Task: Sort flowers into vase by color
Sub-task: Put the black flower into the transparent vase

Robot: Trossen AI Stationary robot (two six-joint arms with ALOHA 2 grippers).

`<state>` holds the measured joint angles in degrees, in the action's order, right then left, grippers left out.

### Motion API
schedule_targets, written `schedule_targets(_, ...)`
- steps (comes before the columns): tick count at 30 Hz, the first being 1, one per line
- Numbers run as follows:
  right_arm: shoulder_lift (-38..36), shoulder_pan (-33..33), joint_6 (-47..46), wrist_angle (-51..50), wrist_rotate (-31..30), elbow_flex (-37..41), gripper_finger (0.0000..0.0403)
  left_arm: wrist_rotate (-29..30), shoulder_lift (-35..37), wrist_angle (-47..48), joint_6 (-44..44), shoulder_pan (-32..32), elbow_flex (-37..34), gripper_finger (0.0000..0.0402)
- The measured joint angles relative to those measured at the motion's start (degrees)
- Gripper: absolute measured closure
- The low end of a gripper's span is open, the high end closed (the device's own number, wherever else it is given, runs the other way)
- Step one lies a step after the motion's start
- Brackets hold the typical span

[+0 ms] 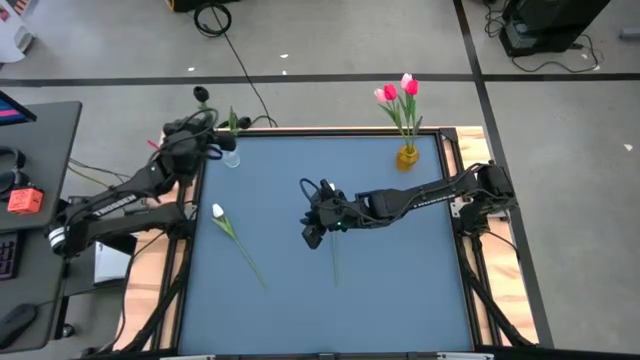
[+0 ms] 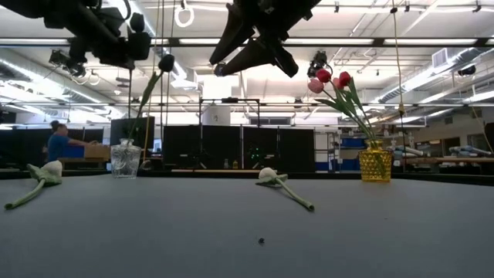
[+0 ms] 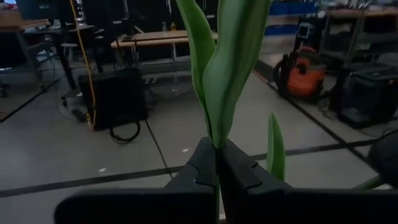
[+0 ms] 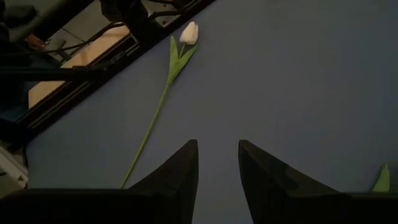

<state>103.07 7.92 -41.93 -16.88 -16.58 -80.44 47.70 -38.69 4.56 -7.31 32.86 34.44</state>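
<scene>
Here the left gripper (image 1: 212, 138) sits at the table's far left corner, above a small clear glass vase (image 1: 232, 157). Its fingers (image 3: 205, 171) are clenched on the leafy stem of a dark-headed tulip (image 1: 203, 95), whose bud reaches out past the table edge in the high view. In the low view another tulip (image 2: 164, 63) slants up from the glass vase (image 2: 126, 160), its dark bud beside the gripper overhead.

The right gripper (image 1: 312, 233) hangs over the middle of the blue table (image 1: 400, 290), raised well off the surface in the low view (image 2: 251, 50). Its fingers (image 4: 177, 171) are parted with nothing between them, only bare tabletop showing in the gap.

A white tulip (image 1: 236, 240) lies flat on the table's left half, bud toward the left arm and stem trailing toward the near edge; the right wrist view shows it (image 4: 171, 68) lying ahead of the open fingers, apart from them. A thin green stem (image 1: 333, 262) lies just near-side of the right gripper; its flower head peeks out on the gripper's far side.

At the far right corner stands a yellow vase (image 1: 407, 156) holding red and pink tulips (image 1: 398, 93), upright in the low view (image 2: 376, 164).
</scene>
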Motion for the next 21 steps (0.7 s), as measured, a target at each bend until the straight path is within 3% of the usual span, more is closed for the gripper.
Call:
schedule_targets(11,0.0,-0.68,-1.51,-1.95,1.17,0.0,0.0279,-0.08,-3.86,5.21,-6.39,1.86,-0.04,0.0377)
schedule_targets(21,0.0,-5.59,-20.3,-15.55,7.04,-0.02,0.0251,-13.12,-4.05,28.71,-17.55,5.06,4.44,0.0237)
